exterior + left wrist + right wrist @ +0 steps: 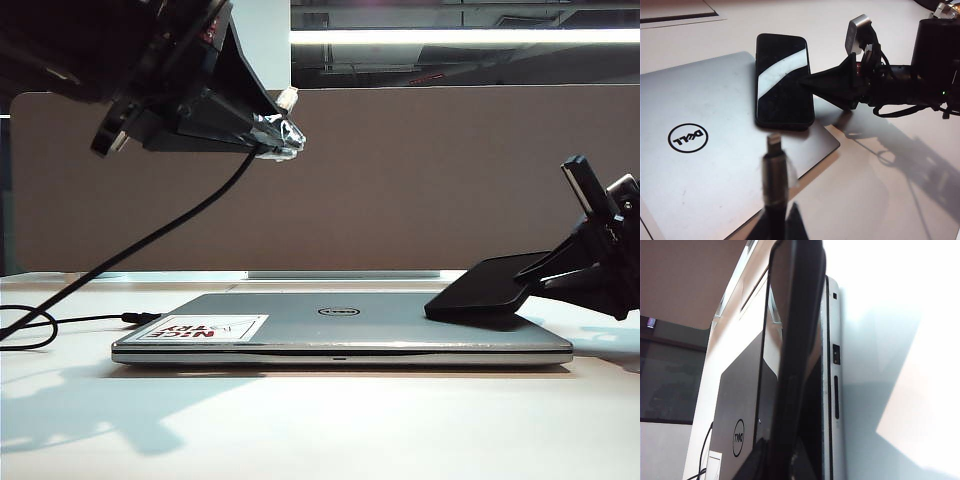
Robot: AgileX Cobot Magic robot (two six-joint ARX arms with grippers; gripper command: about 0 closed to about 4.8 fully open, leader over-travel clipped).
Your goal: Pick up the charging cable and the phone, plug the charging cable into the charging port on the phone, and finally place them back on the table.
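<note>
Although much of both arms was cut off by the frame edges, the grippers could be placed. The left gripper (285, 135) was seen raised high at the upper left of the exterior view, its jaws closed on the charging cable (150, 240) just behind the silver plug (774, 141); the black cord was seen drooping from it to the table (320, 420). The right gripper (540, 275) was found low at the right, its fingers pinched on the long edge of the phone (782, 80). One end of the phone was seen lifted slightly, while the other end rested on the lid of the closed laptop (340, 330) near its right corner. The charging port could not be made out in any view. In the right wrist view the phone was shown edge-on and so close that the gripper's own fingers were hidden behind it. A second thin black cord (90, 320) was seen lying on the table to the left of the laptop. The Dell logo (687, 138) could be read on the lid, upside down in the left wrist view. A white sticker (210, 328) with red lettering was seen on the lid's front left corner, upside down in the exterior view and apparently reading "NICE TRY".
</note>
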